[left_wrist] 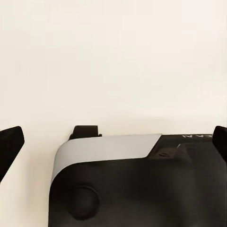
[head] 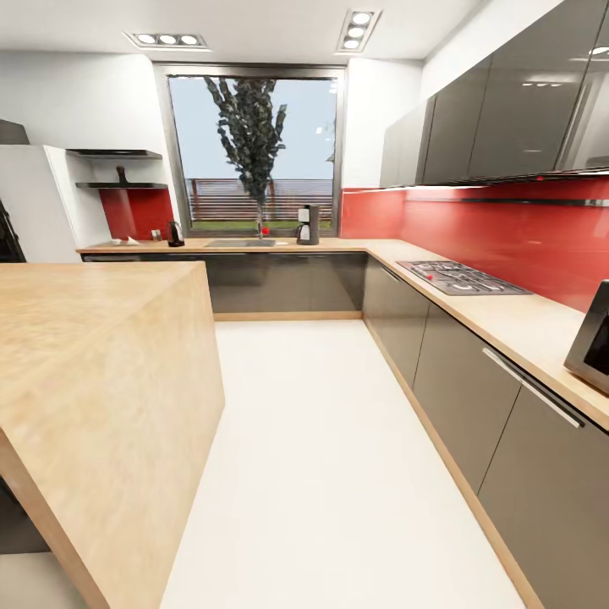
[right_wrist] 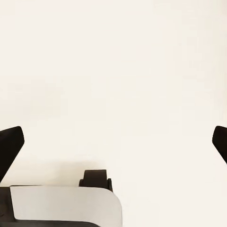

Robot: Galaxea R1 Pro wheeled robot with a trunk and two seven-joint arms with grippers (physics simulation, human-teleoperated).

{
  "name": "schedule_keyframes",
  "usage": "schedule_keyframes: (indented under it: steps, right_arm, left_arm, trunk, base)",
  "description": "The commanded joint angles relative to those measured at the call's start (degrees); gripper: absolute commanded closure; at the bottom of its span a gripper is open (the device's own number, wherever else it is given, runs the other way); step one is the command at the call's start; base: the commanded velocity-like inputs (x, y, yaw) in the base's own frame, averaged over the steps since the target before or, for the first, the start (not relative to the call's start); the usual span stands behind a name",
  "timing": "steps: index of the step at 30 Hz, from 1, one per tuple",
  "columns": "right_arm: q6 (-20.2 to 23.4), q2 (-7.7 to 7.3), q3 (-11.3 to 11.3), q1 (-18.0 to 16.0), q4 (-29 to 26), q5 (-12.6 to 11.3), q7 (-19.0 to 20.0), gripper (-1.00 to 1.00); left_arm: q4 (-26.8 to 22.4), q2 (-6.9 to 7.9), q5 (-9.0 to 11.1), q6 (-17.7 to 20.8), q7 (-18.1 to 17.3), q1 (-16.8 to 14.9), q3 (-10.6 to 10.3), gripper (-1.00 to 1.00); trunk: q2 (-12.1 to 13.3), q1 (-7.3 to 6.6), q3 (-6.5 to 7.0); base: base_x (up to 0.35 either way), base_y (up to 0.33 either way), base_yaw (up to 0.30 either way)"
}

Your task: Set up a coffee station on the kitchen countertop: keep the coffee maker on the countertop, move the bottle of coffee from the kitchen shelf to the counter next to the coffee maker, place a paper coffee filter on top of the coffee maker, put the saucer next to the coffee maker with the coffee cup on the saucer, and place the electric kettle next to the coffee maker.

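- Head view: the robot is standing well back in the kitchen, looking along the white floor toward the far run of the kitchen countertop under the window. It appears to be travelling toward the work area, with no item yet in hand.
- The coffee maker is sitting on the far stretch of countertop, just past the inset sink and toward the corner where the worktop is turning along the red wall.
- The electric kettle is standing near the opposite end of that stretch, well apart from the coffee maker, with something small and white lying beside it; it is too small to identify.
- The kitchen shelf is hanging above that end, carrying a small dark object that may be the bottle of coffee; it is too small to be sure.
- The next move is probably calling for driving forward between the island block and the side counter with the gas hob, then reaching to the shelf.
- Left wrist view: the left gripper is pointing down at the pale floor, fingers spread wide and empty, above the robot's dark base.
- Right wrist view: the right gripper is likewise hanging with fingers wide apart, holding nothing, over the same floor and a corner of the base.
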Motion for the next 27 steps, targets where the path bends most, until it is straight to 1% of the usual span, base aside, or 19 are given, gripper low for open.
schedule_keyframes:
  steps: [1,7,14,27]
  right_arm:
    - [-0.19,0.0,-0.01,-0.03,0.04,-0.04,0.0,-1.0]
    - [-0.18,-0.05,0.05,-0.03,-0.02,0.11,0.0,-1.0]
    - [-0.14,-0.09,0.19,-0.03,0.12,0.24,0.0,-1.0]
    - [-0.16,-0.01,0.29,-0.03,0.26,0.26,0.07,-1.0]
  left_arm:
    - [-0.07,-0.01,0.02,-0.18,-0.01,0.02,0.02,-1.0]
    - [-0.07,-0.07,0.04,-0.27,0.07,0.02,0.04,-1.0]
    - [-0.07,-0.07,0.04,-0.27,0.08,0.02,0.04,-1.0]
    - [0.01,0.0,0.03,-0.33,0.05,0.02,0.04,-1.0]
  trunk:
    - [-0.03,0.0,-0.05]
    - [-0.03,0.0,-0.05]
    - [-0.03,0.0,-0.05]
    - [-0.03,0.0,-0.05]
  base:
    - [0.031,-0.024,0.0]
    - [0.208,-0.184,0.0]
    - [0.273,-0.178,0.0]
    - [0.323,-0.015,0.0]
